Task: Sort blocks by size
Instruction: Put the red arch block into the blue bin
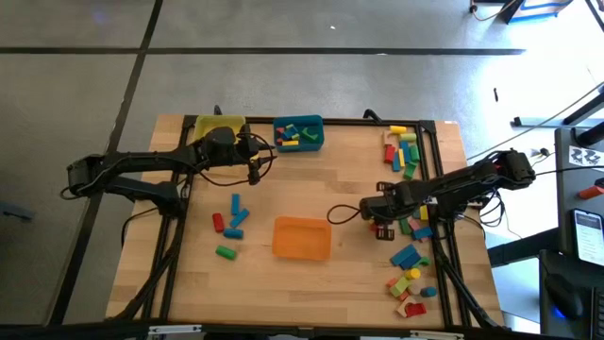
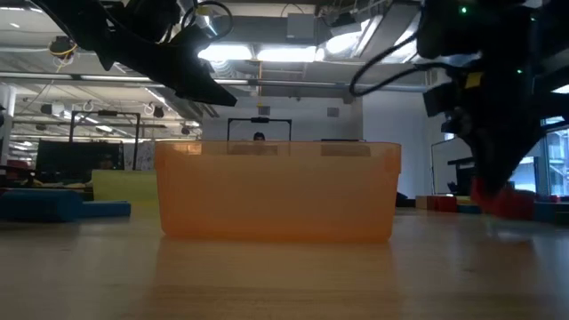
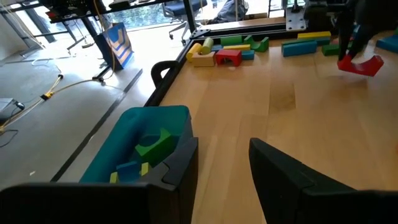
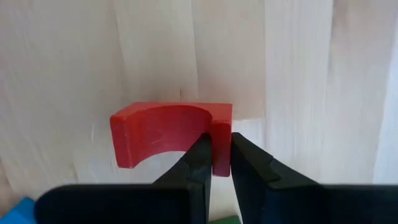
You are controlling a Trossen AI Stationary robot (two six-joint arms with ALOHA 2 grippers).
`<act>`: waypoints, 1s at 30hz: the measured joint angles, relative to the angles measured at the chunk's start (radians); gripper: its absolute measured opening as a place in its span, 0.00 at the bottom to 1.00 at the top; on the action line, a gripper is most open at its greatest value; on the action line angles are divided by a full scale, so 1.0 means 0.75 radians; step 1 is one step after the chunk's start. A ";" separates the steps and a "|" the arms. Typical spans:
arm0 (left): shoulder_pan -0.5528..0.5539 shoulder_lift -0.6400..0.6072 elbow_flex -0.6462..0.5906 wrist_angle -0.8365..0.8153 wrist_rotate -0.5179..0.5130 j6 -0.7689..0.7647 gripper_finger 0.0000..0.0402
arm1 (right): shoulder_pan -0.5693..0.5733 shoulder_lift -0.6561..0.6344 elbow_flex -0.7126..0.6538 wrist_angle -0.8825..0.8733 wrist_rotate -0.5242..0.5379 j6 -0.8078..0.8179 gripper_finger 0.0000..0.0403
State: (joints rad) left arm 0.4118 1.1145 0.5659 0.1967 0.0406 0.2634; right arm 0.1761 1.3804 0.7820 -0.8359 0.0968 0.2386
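My right gripper (image 1: 382,229) hangs over the right half of the table, just right of the orange bin (image 1: 302,237). It points down and is shut on a red arch block (image 4: 168,130), which also shows in the left wrist view (image 3: 360,64). My left gripper (image 1: 257,168) stands open with nothing between its fingers, raised at the far left next to the teal bin (image 1: 298,132), which holds several small blocks. Loose blocks lie flat in groups: a few left of the orange bin (image 1: 231,222), several at the far right (image 1: 401,146) and several at the near right (image 1: 411,276). My right gripper pinches one end leg of the red arch (image 4: 221,127) between its two fingers (image 4: 198,155). The fingers come from above, pointing down. The rest of the arch juts out to one side of them. The block sits a little clear of the table, about level.
A yellow bin (image 1: 219,126) stands at the far edge, left of the teal one. Black frame rails (image 1: 436,179) run along the table's sides. Bare wood lies between the orange bin and the far bins.
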 joint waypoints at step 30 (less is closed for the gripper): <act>0.000 0.000 0.000 -0.006 0.000 -0.003 0.32 | -0.409 -0.002 0.284 0.320 0.231 -0.057 0.10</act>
State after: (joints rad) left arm 0.4118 1.1145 0.5659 0.1925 0.0406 0.2615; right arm -0.1306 1.3788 0.9951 -0.5956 0.2700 0.1959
